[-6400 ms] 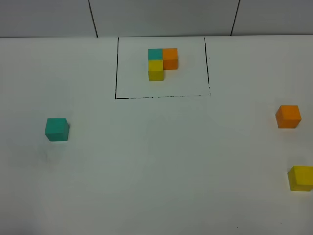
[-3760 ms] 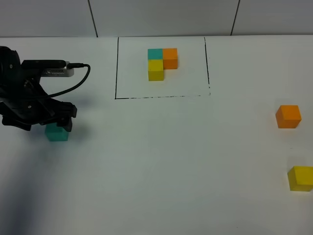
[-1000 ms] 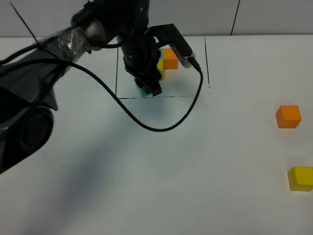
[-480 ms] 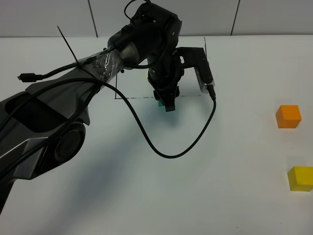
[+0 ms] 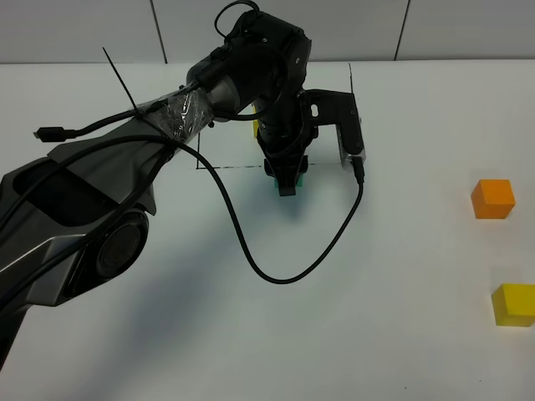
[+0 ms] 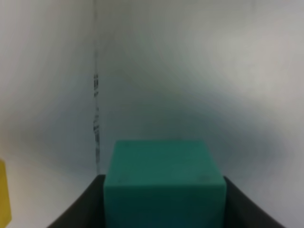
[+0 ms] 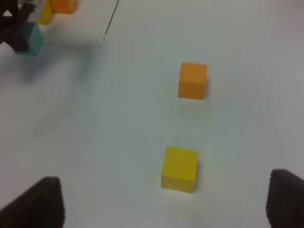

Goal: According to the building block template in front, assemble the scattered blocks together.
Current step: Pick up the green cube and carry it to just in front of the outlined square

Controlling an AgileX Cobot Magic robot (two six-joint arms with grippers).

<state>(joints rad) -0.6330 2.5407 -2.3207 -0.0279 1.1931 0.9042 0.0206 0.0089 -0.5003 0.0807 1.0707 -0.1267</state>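
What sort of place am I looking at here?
Most likely a robotics lab bench: a plain white table with a black-lined rectangle drawn on it, a cabled black robot arm, and small test blocks, an orange cube and a yellow cube.

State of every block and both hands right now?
teal cube, gripped by the left hand
left hand, shut on the teal cube
right hand, open, empty
orange cube, loose, untouched
yellow cube, loose, untouched
template, partly hidden behind the left arm
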